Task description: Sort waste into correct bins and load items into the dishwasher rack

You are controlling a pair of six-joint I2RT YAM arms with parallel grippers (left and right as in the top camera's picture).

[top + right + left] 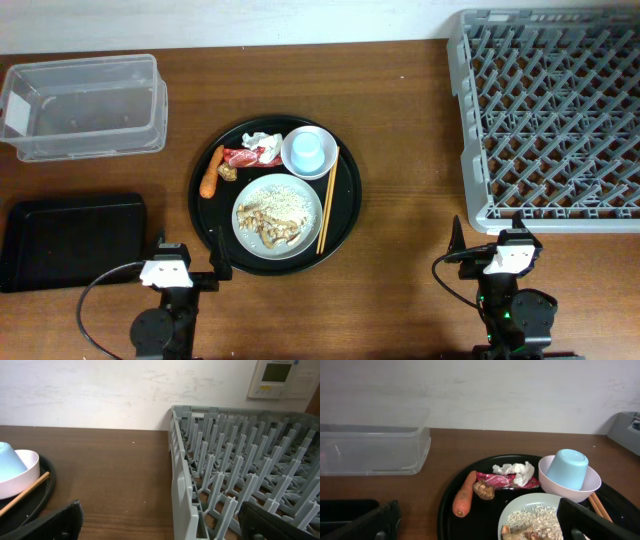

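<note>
- Nothing held in the left gripper [188, 255] or the right gripper [488, 232]; jaws wide apart on both.
- On the round black tray [345, 210], mid-table: carrot [211, 172], red wrapper [240, 157], white tissue [262, 142], plate [305, 240] of rice and scraps, blue cup [308, 150] inside the bowl [326, 165], chopsticks [327, 200].
- Just ahead of the left gripper and a little to its right, so likely that arm's job first.
- Carrot lying front to back, fat end nearer; best pinched across its narrow side.
- Clear tub [85, 150] far back on the left; flat black tray [70, 240] close on the left gripper's left.
- Rack [460, 120] right ahead of the right gripper; chopsticks on that side, also pointing front to back.
</note>
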